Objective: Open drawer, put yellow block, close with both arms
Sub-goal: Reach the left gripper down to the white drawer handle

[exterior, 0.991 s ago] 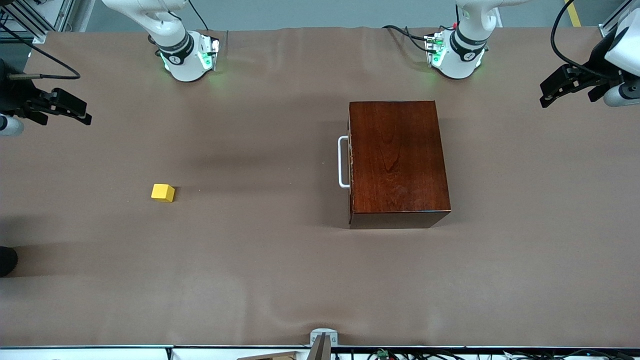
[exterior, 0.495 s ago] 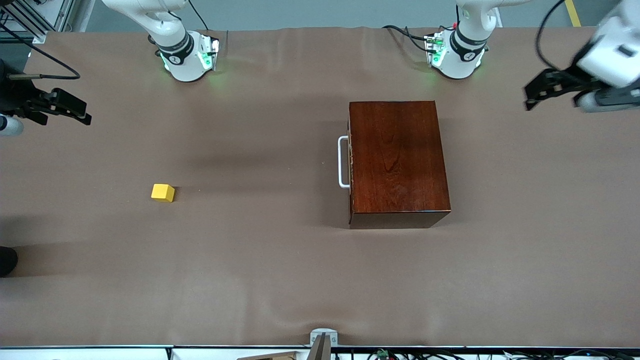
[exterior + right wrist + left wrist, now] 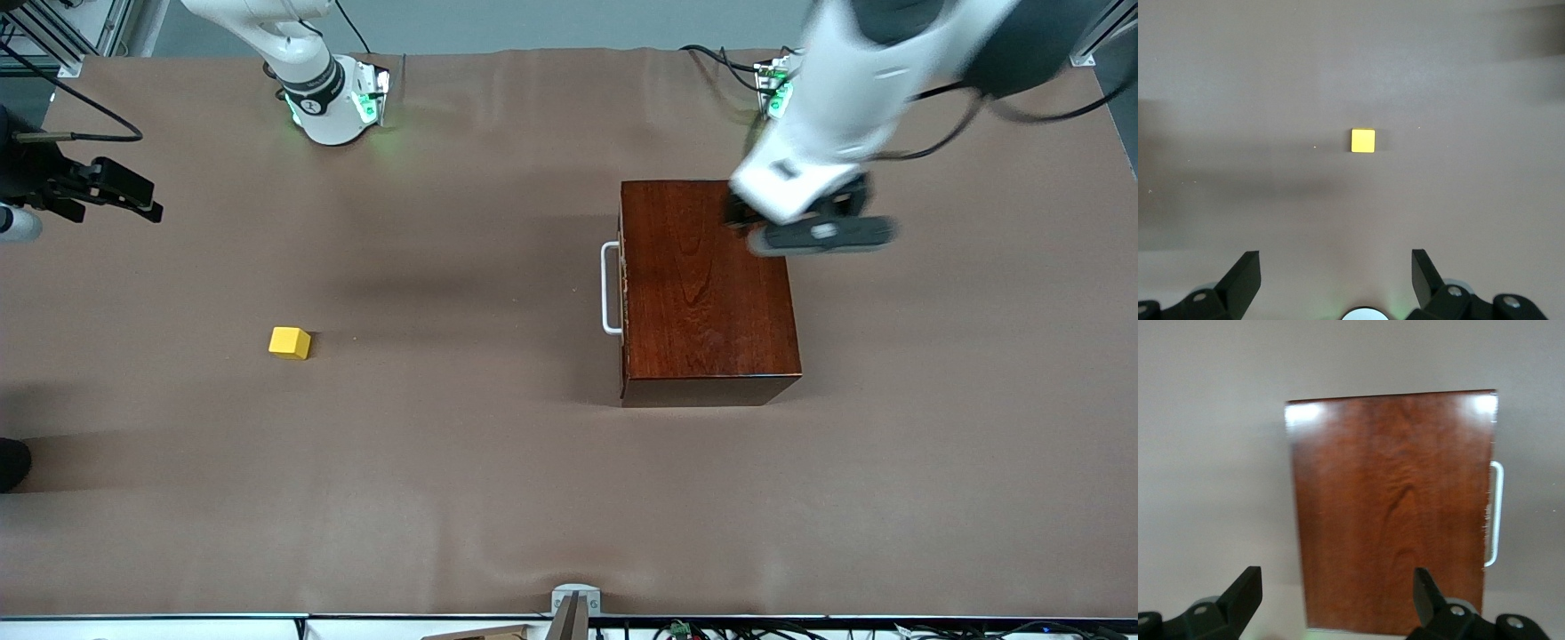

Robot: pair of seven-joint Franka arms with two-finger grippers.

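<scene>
The dark mahogany box (image 3: 707, 293) stands toward the left arm's end of the table. Its drawer is shut, and the white bar handle (image 3: 611, 287) faces the right arm's end. The box (image 3: 1391, 513) and handle (image 3: 1496, 513) also show in the left wrist view. My left gripper (image 3: 736, 212) is open and empty over the box's top, near the edge closest to the bases; its jaws (image 3: 1336, 593) stand wide apart. The yellow block (image 3: 290, 342) lies alone on the table toward the right arm's end, and shows in the right wrist view (image 3: 1363, 140). My right gripper (image 3: 142, 203) waits open (image 3: 1336, 270), up over the table's edge.
The brown table cover (image 3: 462, 462) is bare between block and box. Green-lit arm bases (image 3: 333, 107) stand along the table's edge farthest from the camera, with cables (image 3: 711, 55) by the left one. A metal bracket (image 3: 575, 600) sits at the edge nearest the camera.
My left arm has swung in from past the table's end to over the box top. The right arm, block and drawer have not moved.
</scene>
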